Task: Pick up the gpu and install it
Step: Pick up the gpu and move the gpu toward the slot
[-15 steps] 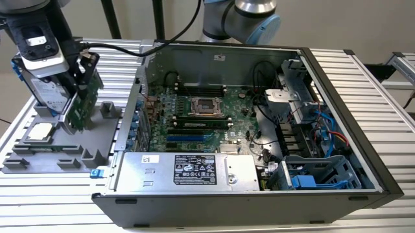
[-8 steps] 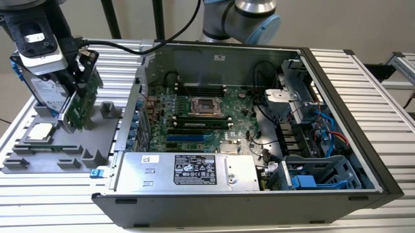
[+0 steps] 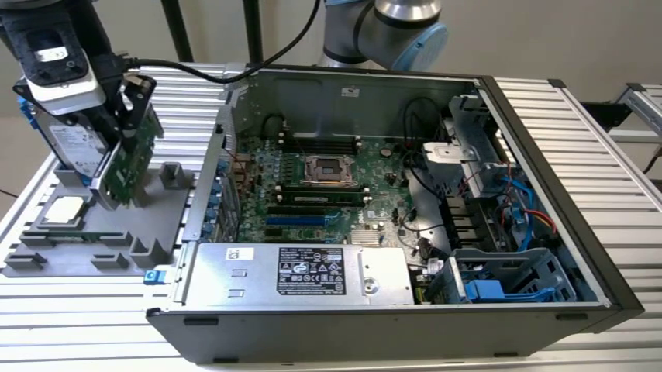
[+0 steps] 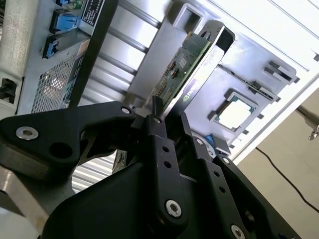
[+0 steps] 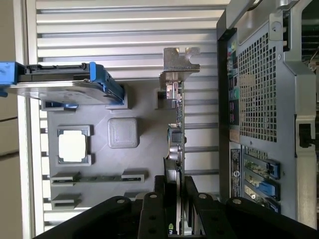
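The gpu (image 3: pixel 132 167) stands on edge over the grey parts tray (image 3: pixel 98 240) at the exterior view's left, green board side showing. My gripper (image 3: pixel 126 116) is shut on its upper edge, one black finger on each face. In the first wrist view the gpu (image 5: pixel 177 134) appears edge-on, its silver bracket (image 5: pixel 179 60) at the far end, with the gripper (image 5: pixel 175 185) clamped around it. The second wrist view shows the green board of the gpu (image 4: pixel 187 62) running out from the gripper (image 4: pixel 167 113). Whether its lower edge still touches the tray I cannot tell.
The open computer case (image 3: pixel 579 232) lies at the exterior view's right of the tray, motherboard (image 3: pixel 321 186) and blue slot (image 3: pixel 300 219) exposed. A silver hard drive with blue trim (image 3: pixel 70 147) stands beside the gpu. A square CPU chip (image 3: pixel 64 209) sits in the tray.
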Robot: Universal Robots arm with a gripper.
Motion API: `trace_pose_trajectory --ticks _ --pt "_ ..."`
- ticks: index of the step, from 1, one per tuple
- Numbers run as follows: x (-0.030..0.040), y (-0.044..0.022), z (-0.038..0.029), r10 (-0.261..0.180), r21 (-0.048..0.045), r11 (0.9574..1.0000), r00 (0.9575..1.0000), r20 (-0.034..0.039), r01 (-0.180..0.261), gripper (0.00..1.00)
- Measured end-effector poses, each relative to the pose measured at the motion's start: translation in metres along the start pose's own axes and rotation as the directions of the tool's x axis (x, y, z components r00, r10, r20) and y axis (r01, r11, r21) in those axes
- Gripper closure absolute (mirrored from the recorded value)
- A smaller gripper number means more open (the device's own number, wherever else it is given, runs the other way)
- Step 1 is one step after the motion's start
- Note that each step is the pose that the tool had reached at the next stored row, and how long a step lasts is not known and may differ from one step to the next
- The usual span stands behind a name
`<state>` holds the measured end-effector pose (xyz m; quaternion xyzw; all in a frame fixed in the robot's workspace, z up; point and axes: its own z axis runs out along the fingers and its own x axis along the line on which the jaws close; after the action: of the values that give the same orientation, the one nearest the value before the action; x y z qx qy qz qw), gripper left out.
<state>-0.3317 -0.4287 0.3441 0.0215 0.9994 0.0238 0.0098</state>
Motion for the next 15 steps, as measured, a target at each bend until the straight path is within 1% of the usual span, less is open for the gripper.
trace_pose_trajectory --ticks 6,15 --pt "-0.0001 0.0002 -0.0028 0.0 0.0 1.0 1.0 0.0 0.0 1.0" --pt "-0.0001 0.0002 -0.005 0.0 0.0 1.0 1.0 0.0003 0.0 1.0"
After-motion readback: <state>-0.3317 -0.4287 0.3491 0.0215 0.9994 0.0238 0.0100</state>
